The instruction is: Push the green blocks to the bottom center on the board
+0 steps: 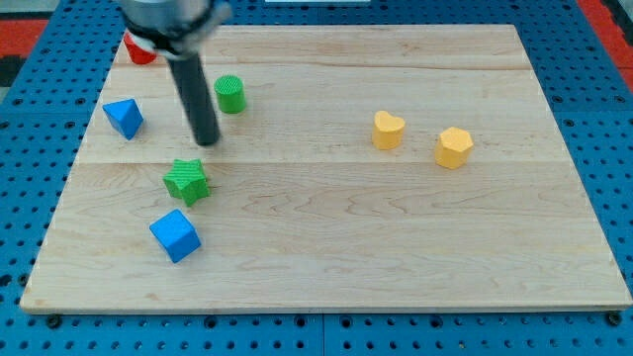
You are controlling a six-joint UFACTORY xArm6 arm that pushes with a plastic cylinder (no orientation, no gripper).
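Green blocks number two: a green star-shaped block at the view's left, and a green cylinder block above it. I carry no claw, only a rod; my tip rests between them, just above the star.

A push down could drive the star into the blue cube block just below it, dragging that along, or let the star twist off sideways.

Also on the wooden bench: one blue triangular block, one yellow heart block, one yellow hexagon block, one red block, half hidden.
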